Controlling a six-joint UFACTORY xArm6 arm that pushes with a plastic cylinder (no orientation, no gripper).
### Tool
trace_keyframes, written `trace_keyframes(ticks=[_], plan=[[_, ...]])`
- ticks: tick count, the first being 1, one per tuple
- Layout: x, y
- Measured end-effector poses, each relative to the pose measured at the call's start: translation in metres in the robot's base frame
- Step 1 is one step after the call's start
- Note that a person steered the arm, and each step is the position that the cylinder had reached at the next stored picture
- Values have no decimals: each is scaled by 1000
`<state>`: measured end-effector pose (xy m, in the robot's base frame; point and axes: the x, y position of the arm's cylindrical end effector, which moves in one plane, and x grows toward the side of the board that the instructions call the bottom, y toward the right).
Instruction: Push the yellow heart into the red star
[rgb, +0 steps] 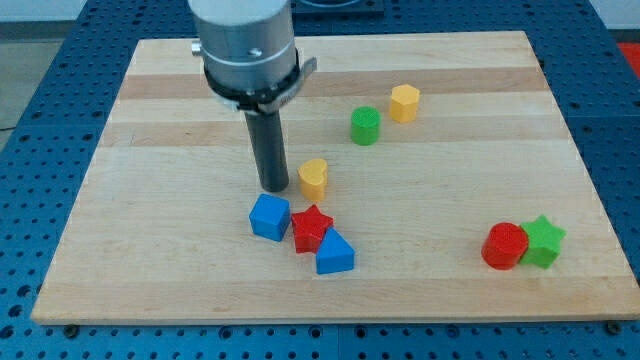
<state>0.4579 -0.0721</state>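
Note:
The yellow heart (314, 178) lies near the board's middle. The red star (311, 228) lies just below it, a small gap apart, wedged between a blue cube (269, 217) on its left and a blue triangular block (334, 253) on its lower right. My tip (274, 187) rests on the board just left of the yellow heart, close to it, and just above the blue cube.
A green cylinder-like block (365, 125) and a yellow hexagonal block (404, 103) lie toward the view's top right. A red cylinder (504, 246) and a green star (543, 241) touch each other at the bottom right. The wooden board (150, 250) has edges all round.

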Motion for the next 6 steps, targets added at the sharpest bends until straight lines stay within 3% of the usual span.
trace_keyframes(ticks=[1,2,4,5,6], plan=[[-16,13],[-12,70],[39,86],[33,86],[-18,87]])
